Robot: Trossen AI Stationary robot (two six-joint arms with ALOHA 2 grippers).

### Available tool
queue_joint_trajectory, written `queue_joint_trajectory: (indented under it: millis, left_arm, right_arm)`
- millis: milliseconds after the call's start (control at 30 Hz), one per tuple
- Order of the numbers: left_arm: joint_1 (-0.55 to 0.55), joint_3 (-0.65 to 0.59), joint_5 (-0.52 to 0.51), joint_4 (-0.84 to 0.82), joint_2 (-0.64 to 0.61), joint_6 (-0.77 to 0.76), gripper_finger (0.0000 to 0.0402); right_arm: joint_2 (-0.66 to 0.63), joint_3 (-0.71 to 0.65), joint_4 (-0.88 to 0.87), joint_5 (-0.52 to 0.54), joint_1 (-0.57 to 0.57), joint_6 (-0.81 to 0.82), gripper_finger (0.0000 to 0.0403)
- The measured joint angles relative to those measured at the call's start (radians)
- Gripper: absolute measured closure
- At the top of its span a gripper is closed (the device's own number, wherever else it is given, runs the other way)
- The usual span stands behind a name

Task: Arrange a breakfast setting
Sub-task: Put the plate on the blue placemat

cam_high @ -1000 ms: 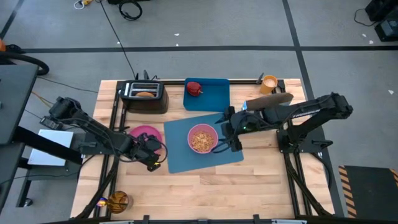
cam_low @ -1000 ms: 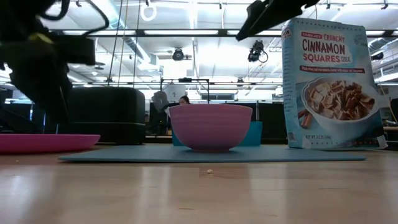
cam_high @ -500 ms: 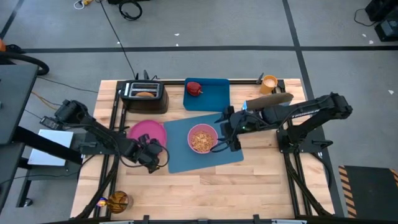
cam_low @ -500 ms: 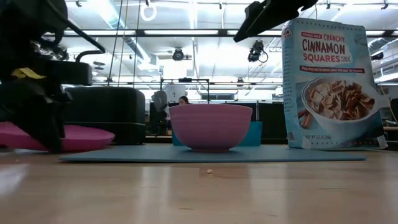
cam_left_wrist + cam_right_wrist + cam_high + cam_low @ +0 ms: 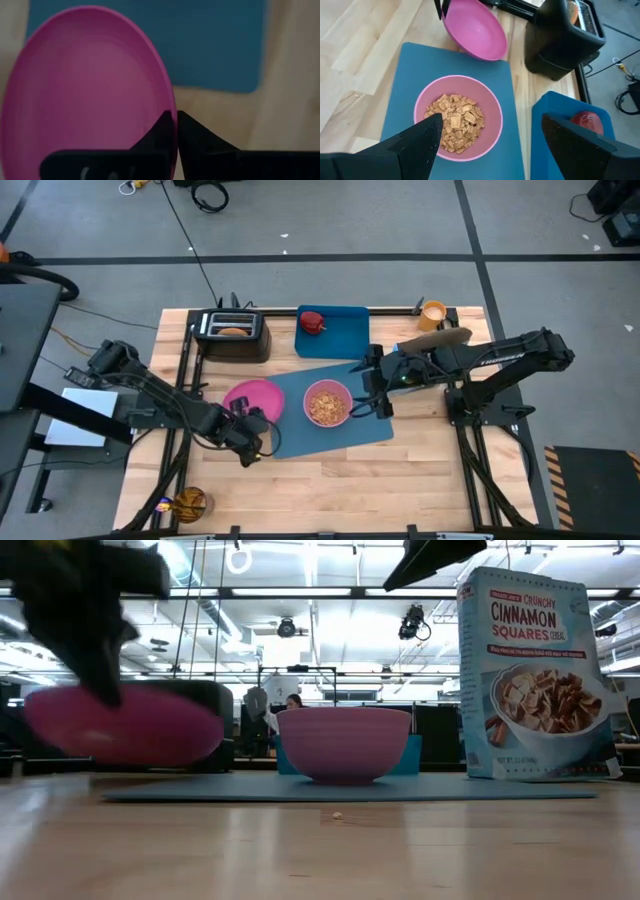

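Note:
A pink round plate (image 5: 252, 398) hangs tilted above the table's wood at the left edge of the blue mat (image 5: 300, 435). My left gripper (image 5: 256, 430) is shut on it at its near side. On the mat stands the pink bowl (image 5: 327, 402), full of cereal. My right gripper (image 5: 378, 395) is open just right of the bowl, and in the right wrist view its fingers (image 5: 420, 137) stand apart from the bowl (image 5: 457, 122). Toast (image 5: 233, 332) sits in the black toaster (image 5: 232, 338). A red apple (image 5: 312, 322) lies on the small blue tray (image 5: 345, 332). An orange cup (image 5: 433, 313) stands at the far right. My left gripper pinches the plate's rim (image 5: 169, 107) between its two fingers at the plate's near edge. The fingers (image 5: 197, 145) come in from the table's near left side. The plate (image 5: 125, 725) is lifted clear of the table and tilted.
A cereal box (image 5: 535, 675) stands just right of the mat, under my right arm. The toaster and the blue tray line the far edge. Bare wood lies along the table's near edge. A small brown object (image 5: 188, 502) sits at the near left corner.
My left gripper has taken hold of the plate's near rim and gone up and toward the mat. The plate, flat on the wood a second ago, first tipped with one edge raised and now hangs clear and tilted. My right gripper has barely moved.

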Motion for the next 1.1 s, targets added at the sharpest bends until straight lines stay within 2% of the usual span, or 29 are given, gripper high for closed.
queue_joint_trajectory:
  millis: [167, 433, 533, 700, 900, 1100]
  left_arm:
    - [-0.005, 0.075, -0.011, 0.009, 0.01, 0.072, 0.0383]
    - [-0.03, 0.079, 0.107, 0.103, 0.1, 0.092, 0.0383]
    - [-0.038, 0.086, 0.105, 0.182, 0.157, 0.132, 0.0383]
    - [-0.05, 0.176, 0.103, 0.139, 0.216, 0.159, 0.0383]
    - [-0.042, 0.223, 0.099, 0.177, 0.283, 0.284, 0.0383]
    - [0.009, 0.225, 0.058, 0.266, 0.332, 0.392, 0.0381]
  right_arm:
    - [0.004, 0.0, -0.003, -0.017, 0.001, 0.002, 0.0055]
    - [0.004, 0.0, -0.003, -0.018, 0.001, 0.003, 0.0055]
    - [0.004, 0.0, 0.001, -0.018, 0.001, 0.003, 0.0055]
    - [0.004, 0.0, 0.002, -0.018, 0.001, 0.011, 0.0055]
    - [0.004, 0.0, 0.003, -0.021, 0.001, 0.011, 0.0055]
    - [0.004, 0.0, 0.001, -0.127, 0.001, 0.053, 0.0055]
